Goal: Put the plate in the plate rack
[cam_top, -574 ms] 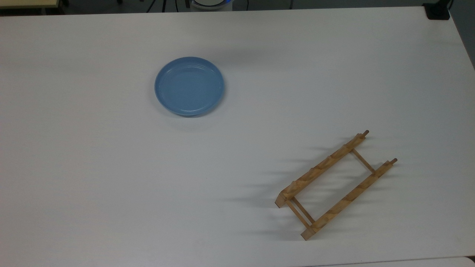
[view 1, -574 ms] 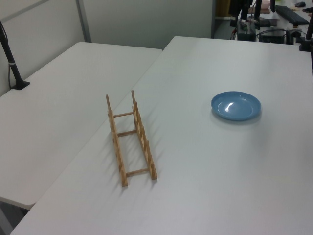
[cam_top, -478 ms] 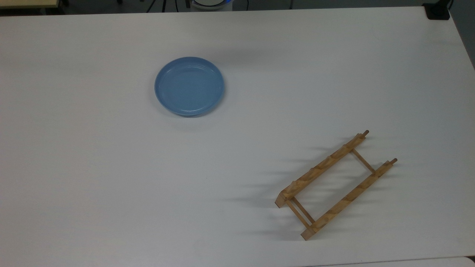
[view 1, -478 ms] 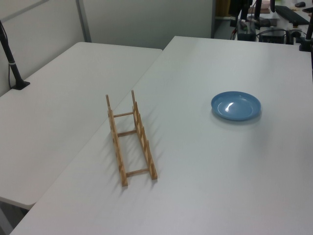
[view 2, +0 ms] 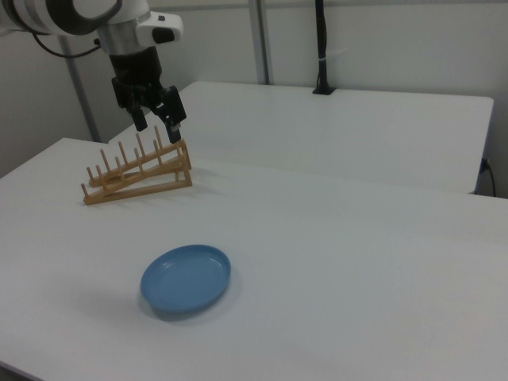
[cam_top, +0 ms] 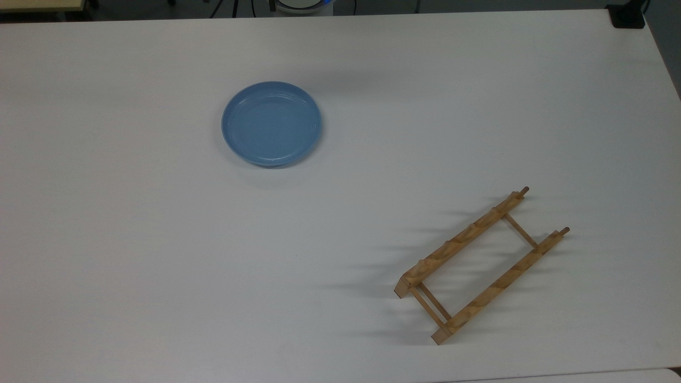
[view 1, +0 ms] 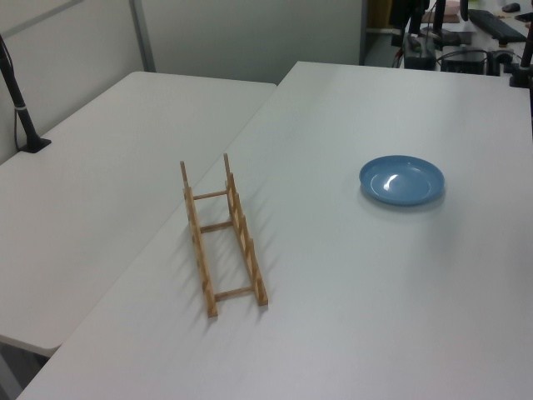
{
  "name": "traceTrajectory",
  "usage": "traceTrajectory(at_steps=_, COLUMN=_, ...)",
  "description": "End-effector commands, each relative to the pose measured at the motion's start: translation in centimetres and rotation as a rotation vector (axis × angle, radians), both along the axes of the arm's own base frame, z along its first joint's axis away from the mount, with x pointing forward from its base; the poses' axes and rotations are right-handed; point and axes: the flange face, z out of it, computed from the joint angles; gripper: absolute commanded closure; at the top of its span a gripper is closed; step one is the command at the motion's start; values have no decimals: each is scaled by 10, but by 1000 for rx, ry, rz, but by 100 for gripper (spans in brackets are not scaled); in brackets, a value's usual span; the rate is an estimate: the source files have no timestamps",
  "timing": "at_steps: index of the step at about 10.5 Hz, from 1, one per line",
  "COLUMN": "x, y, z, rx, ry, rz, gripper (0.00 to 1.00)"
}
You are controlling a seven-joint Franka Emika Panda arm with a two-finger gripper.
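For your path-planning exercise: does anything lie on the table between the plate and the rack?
Nothing visible does. The plate lies flat and apart from the rack, with bare white table between them. The open gripper hangs in the air, holding nothing.

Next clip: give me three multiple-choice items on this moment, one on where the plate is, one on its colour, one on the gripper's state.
1. Where is the plate?
A. Flat on the table, apart from the plate rack
B. Standing in the rack
C. Held in the gripper

2. What colour is the plate?
A. White
B. Light blue
C. Green

3. What is the gripper doing?
A. Shut on the plate
B. Shut on a rack peg
C. Open and holding nothing

Answers:
1 A: the top view shows bare table between plate and rack.
2 B: it is light blue in every view.
3 C: the right view shows its fingers spread, in the air, nothing between them.
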Motion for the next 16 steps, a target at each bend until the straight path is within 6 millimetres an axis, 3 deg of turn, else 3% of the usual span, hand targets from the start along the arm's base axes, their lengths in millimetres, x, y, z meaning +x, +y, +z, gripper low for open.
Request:
traceTrajectory(at_steps=1, x=-2, y=4, z=4, rx=-10, ry=-8, rz=20, gripper=0)
traceTrajectory(at_steps=3, x=-2, y=4, z=4, rx=-11, ry=-7, rz=34, gripper=0)
traceTrajectory(at_steps=5, x=-2, y=-4, z=2, rx=-24, ry=-1, rz=189, gripper=0)
traceTrajectory(at_steps=8, x=-14, y=-27, z=-3, rx=-30, ry=70, rz=449, gripper=0)
traceTrajectory(at_steps=9, x=-15, y=-40, z=-16, rx=-29, ry=95, rz=498, gripper=0)
traceTrajectory(at_steps=12, x=-17, y=-88, z=-90, rx=-15, ry=121, rz=452, gripper=0)
traceTrajectory(at_steps=16, x=-27, y=-116, z=-212, rx=-3, ry=120, rz=393, gripper=0)
